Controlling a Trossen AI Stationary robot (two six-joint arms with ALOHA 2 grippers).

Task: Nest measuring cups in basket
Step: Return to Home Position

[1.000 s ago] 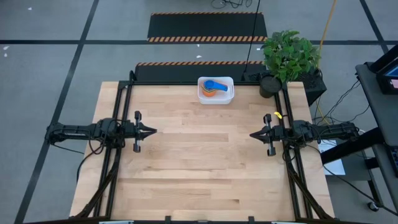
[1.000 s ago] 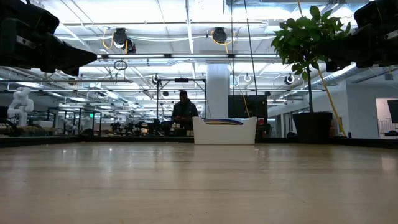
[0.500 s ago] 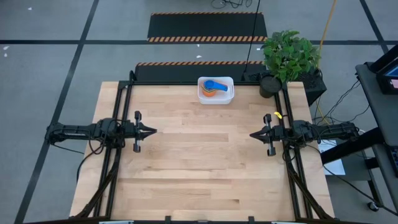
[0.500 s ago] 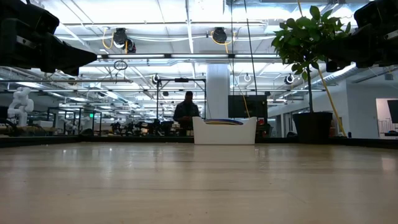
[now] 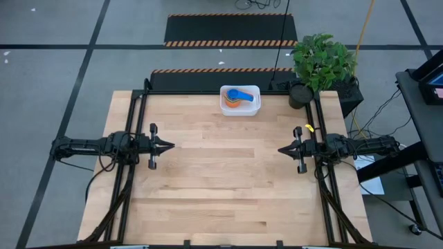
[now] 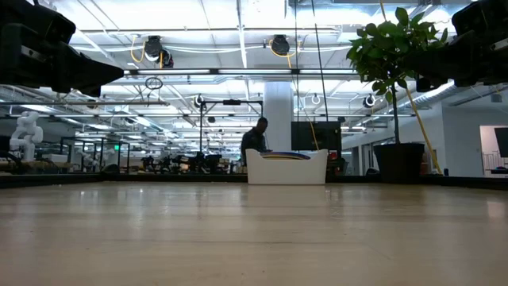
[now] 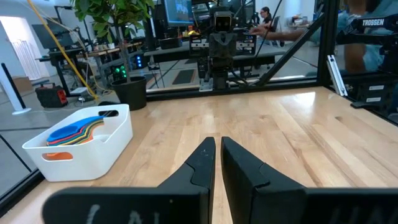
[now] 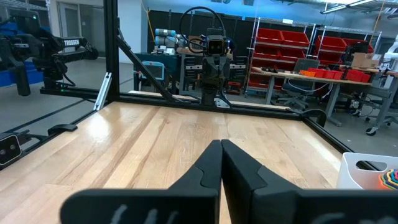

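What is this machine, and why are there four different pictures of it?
It is two robot arms at a wooden table. One picture looks straight down: the left gripper and right gripper sit at opposite sides, both shut and empty. Another looks level across the tabletop. Two come from cameras on the wrists, looking past each arm's own fingers. At the far edge a white basket holds the nested cups, blue on top. A plant stands near the corner.
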